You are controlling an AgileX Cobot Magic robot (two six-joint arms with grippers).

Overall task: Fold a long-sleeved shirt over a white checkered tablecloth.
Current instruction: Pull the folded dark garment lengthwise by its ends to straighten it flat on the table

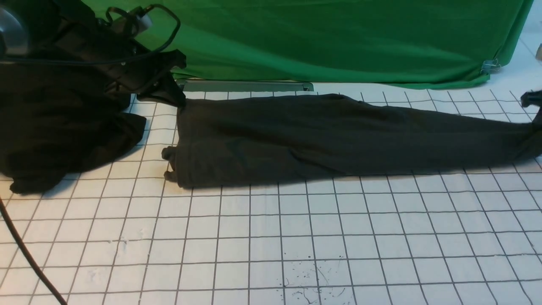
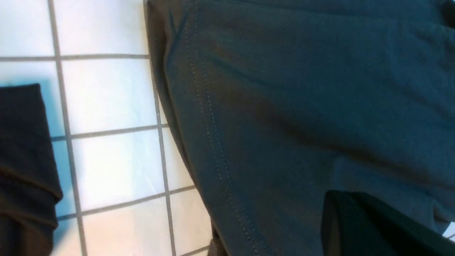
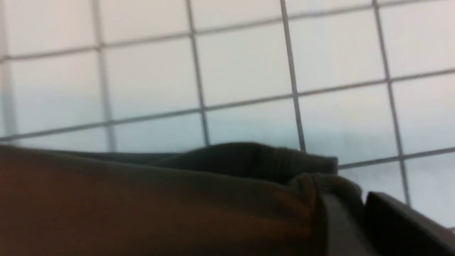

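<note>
The long-sleeved shirt [image 1: 322, 135], dark charcoal, lies as a long narrow band across the far part of the white checkered tablecloth [image 1: 271, 228]. Its right end tapers up toward my right gripper [image 1: 534, 101] at the frame's right edge. In the right wrist view that gripper [image 3: 355, 202] has a ribbed edge of the shirt [image 3: 142, 206] pinched between its fingers. My left gripper [image 1: 175, 95] hovers at the shirt's far left corner. In the left wrist view its fingers [image 2: 341, 213] are shut just over the stitched hem of the shirt [image 2: 302, 89], with no cloth seen between them.
A blacker heap of cloth [image 1: 63, 127] sits at the far left under the left arm, with its edge [image 2: 25, 160] beside the shirt. A green backdrop [image 1: 338, 38] hangs behind, with a metal bar [image 1: 245, 86] at its foot. A black cable [image 1: 25, 254] crosses the near left corner.
</note>
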